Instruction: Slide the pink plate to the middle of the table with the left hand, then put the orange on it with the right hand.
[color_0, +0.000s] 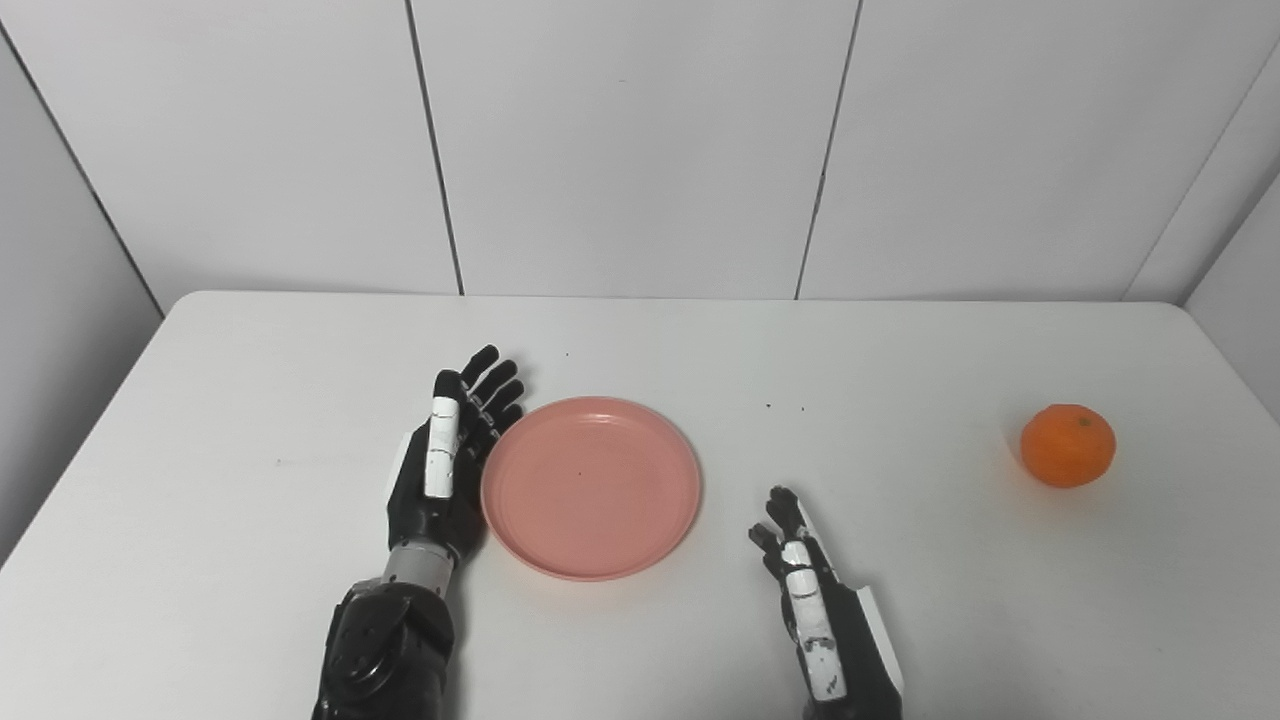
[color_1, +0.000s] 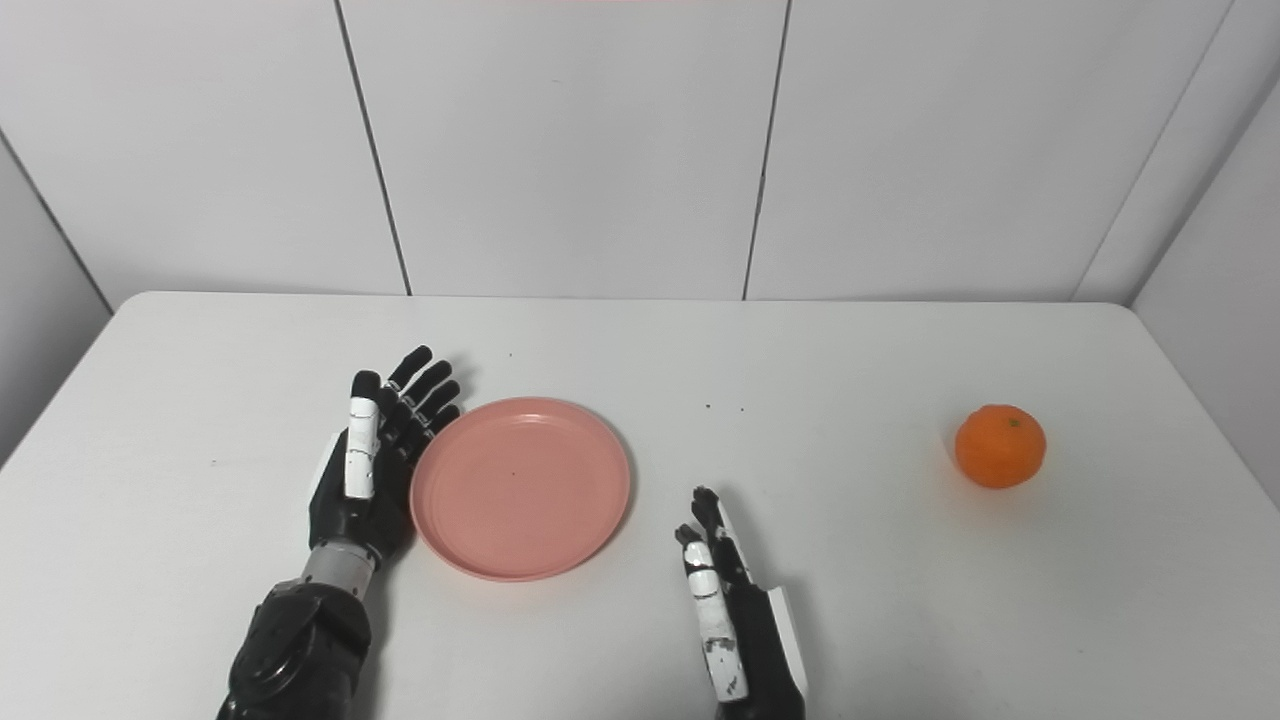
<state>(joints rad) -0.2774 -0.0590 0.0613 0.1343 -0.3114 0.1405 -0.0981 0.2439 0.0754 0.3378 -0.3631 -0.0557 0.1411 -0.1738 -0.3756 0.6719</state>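
The left hand (color_0: 450, 455) stands edge-on upon the white table (color_0: 230, 500), its fingers (color_0: 495, 385) straight and slightly spread, holding nothing; its palm faces the pink plate (color_0: 592, 487), which lies flat just beside it on its right, the plate's rim touching or all but touching the palm side, and which of the two cannot be told. The fingertips reach past the plate's far-left edge. The plate carries nothing. The right hand (color_0: 815, 610) sits nearer the table's front edge, also edge-on, with its fingers (color_0: 782, 520) extended, apart and grasping nothing; the plate lies to its left and a little farther out, with a strip of bare table between them. The orange (color_0: 1067, 445) rests on the table well apart from the right hand, off to that hand's right and farther from the front edge, close to the table's right side, with its stem dimple turned upward. A few small dark specks (color_0: 785, 407) dot the tabletop beyond the right hand's fingertips, between plate and orange. White wall panels (color_0: 640, 150) rise behind the table's far edge.
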